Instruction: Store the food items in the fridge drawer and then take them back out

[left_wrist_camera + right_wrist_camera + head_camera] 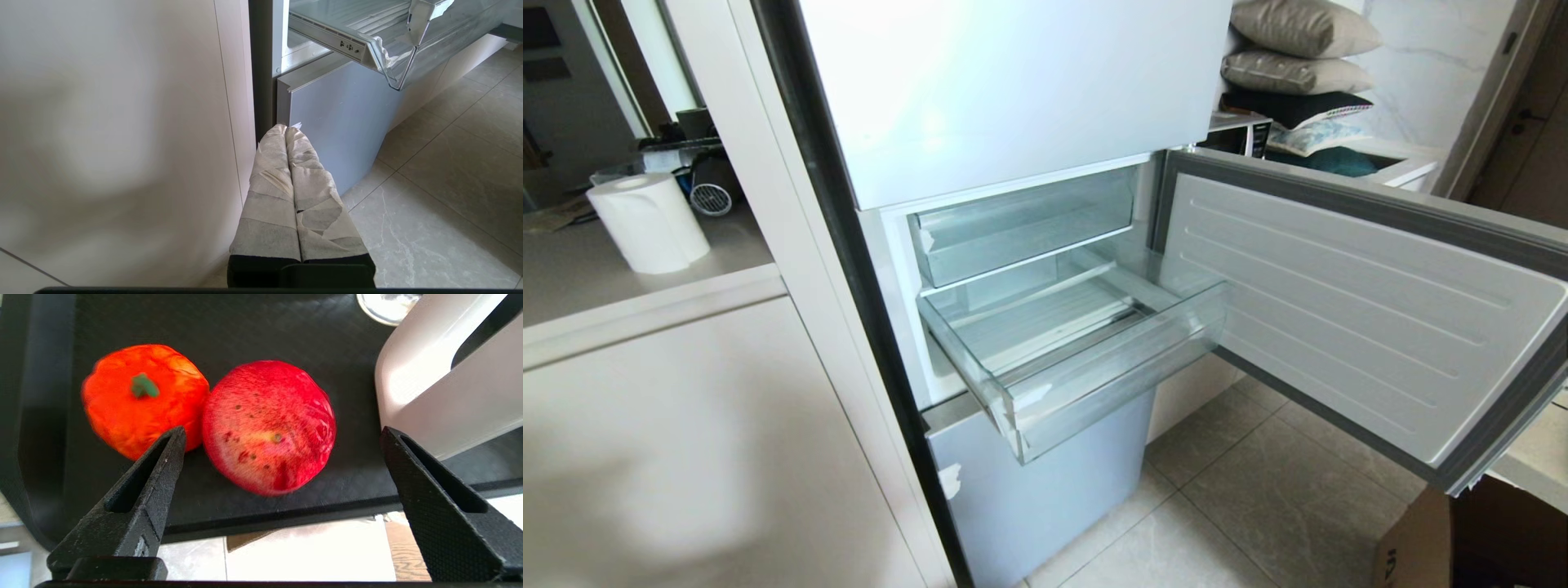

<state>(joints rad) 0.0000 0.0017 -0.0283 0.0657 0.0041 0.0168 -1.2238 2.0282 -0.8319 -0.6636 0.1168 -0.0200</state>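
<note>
A: What do we see at the fridge, and is any writing legible?

B: In the head view, the wide clear plastic fridge drawer point(1086, 359) with ribbed floor stands pulled out and holds nothing, a white tape scrap point(1031, 398) at its front left corner. Above it sits a second clear drawer point(1021, 224), pushed in. We can read no brand or label on either. The white ribbed fridge door point(1356, 310) is swung wide on the right; grey floor tiles point(1258, 490) lie bare below the drawer's front edge.

A: And the food items?

B: In the right wrist view, the glossy red round fruit point(269, 426) and the orange-red round fruit with green stalk point(143, 398) lie touching on a black tray point(286, 330), near its front rim. We see the right gripper point(282, 435) spread wide, its black fingers point(159, 473) clear of the red fruit and holding nothing.

A: The other arm?

B: The left gripper point(286, 130), tape-wrapped, has its fingers pressed together, low beside the cream cabinet panel point(122, 122).
</note>
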